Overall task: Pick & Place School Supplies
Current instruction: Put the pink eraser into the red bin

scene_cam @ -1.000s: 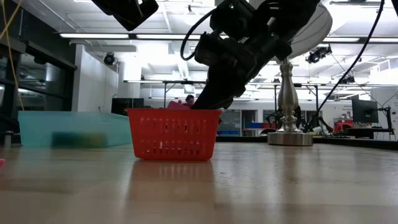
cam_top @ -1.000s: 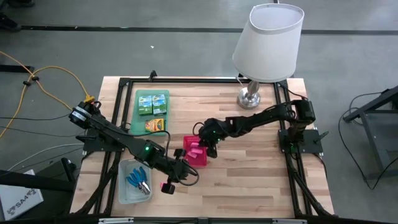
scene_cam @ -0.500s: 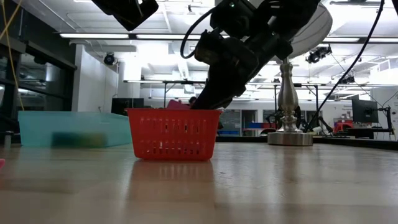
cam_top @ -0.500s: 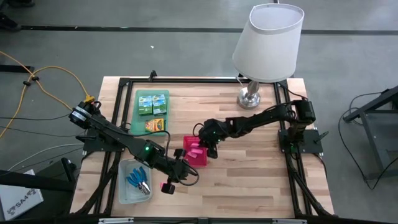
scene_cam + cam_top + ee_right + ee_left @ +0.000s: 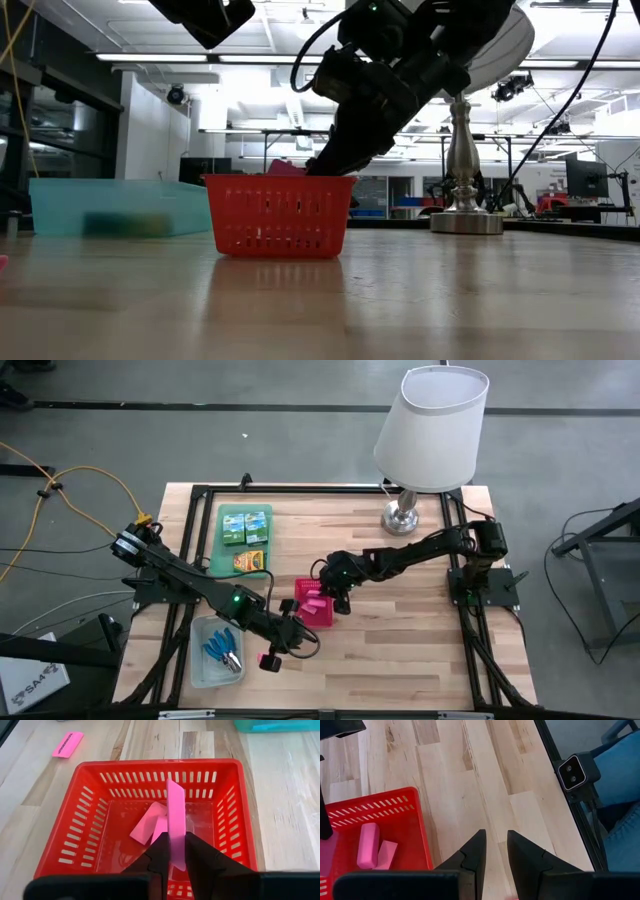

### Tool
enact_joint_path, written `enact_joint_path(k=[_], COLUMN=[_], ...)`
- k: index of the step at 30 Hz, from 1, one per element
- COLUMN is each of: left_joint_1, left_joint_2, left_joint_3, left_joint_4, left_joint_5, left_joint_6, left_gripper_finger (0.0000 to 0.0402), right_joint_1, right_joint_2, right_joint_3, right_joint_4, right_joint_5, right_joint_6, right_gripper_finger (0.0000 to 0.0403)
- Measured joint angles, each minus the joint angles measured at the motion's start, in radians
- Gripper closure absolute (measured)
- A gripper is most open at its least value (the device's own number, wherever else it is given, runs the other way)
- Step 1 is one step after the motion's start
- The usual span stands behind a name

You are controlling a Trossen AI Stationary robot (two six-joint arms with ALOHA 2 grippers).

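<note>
A: Which step is being worked on?

B: A placing step, it seems. A pink eraser [image 5: 175, 822] is being held upright between the fingers of the right end effector [image 5: 174, 851], directly over the red basket [image 5: 85, 817]. The fingers are being kept narrowly apart, pinched on the eraser.

A: Is anything already being kept in the basket?

B: Yes, other pink erasers [image 5: 149, 822] are lying on its floor. Another [image 5: 67, 744] is lying on the desk [image 5: 280, 795], outside the basket.

A: And the left end effector [image 5: 495, 851]?

B: It is being held raised beside the basket, almost closed, with nothing seen between the fingers.

A: What is being called for next?

B: Probably the fingers being parted, so the eraser is dropped inside the rim.
</note>
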Motion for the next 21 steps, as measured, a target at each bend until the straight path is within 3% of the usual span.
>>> enact_joint_path(k=[10, 21], left_joint_1=[0.000, 0.000], left_joint_2=[0.000, 0.000], left_joint_3=[0.000, 0.000], left_joint_4=[0.000, 0.000], left_joint_5=[0.000, 0.000], left_joint_6=[0.000, 0.000], left_gripper_finger=[0.0328, 0.0328], right_joint_1=[0.000, 0.000], right_joint_2=[0.000, 0.000], right_joint_3=[0.000, 0.000], right_joint_4=[0.000, 0.026], right_joint_5=[-0.003, 0.005], right_joint_6=[-0.045, -0.049], right_gripper_finger=[0.0352, 0.0272])
